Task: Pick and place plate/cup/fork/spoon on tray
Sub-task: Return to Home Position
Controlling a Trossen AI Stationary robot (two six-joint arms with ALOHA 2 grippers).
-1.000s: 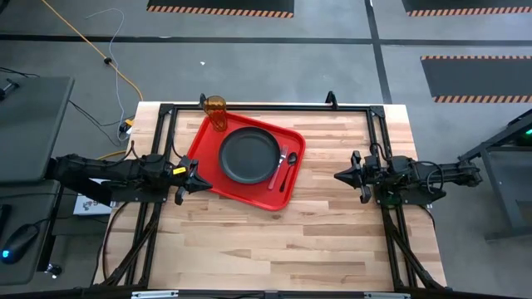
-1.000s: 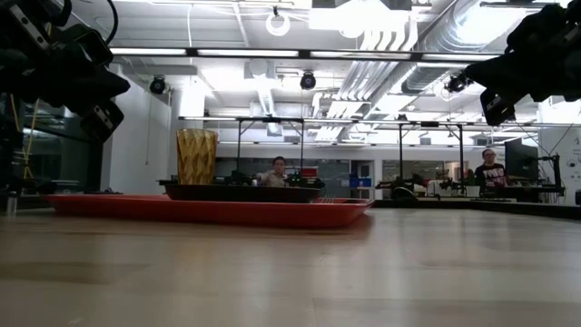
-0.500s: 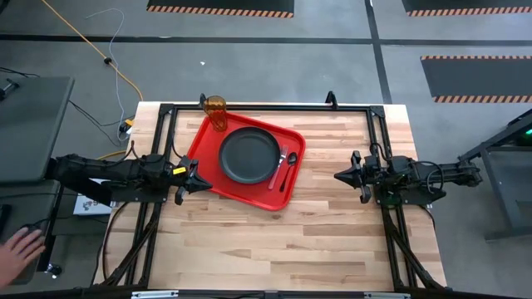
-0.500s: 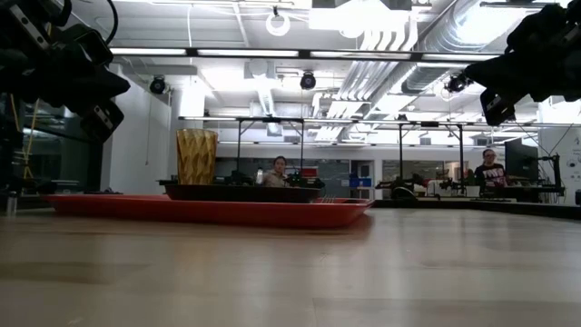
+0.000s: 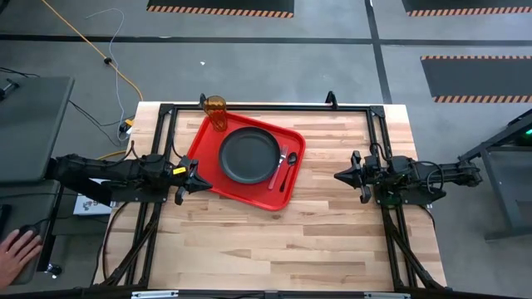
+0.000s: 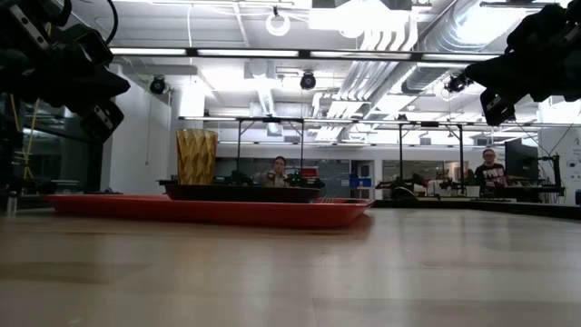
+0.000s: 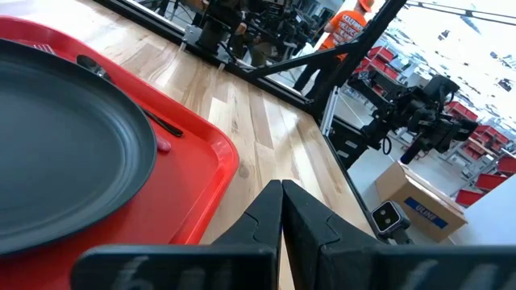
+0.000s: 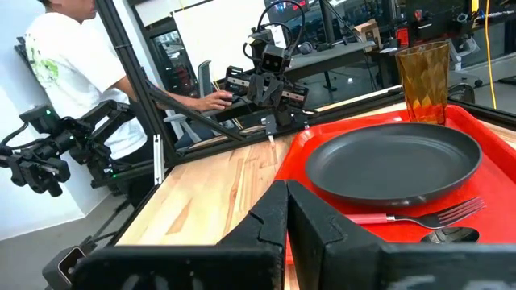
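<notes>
Your tray (image 5: 259, 196) lies on the far left part of the table (image 5: 332, 241), and everything the task names is on it, so I judge the placing done. The plate (image 5: 249, 155) fills its middle. The left gripper (image 5: 199, 184) hangs just off the tray's left rim, and the right gripper (image 5: 339, 176) is well apart on the other side. Each has its fingers pressed together on nothing (both wrist views show this plainly). The cup (image 5: 216, 108) stands upright at the tray's far left corner, just beside the plate. The fork (image 8: 387, 217) lies between the plate and the right rim, with the spoon (image 5: 288, 172) alongside it on the rim side. What is left, as I read it, is only for the arms to settle at home. Count: one tray, one plate, two grippers, one cup, one fork, one spoon.
</notes>
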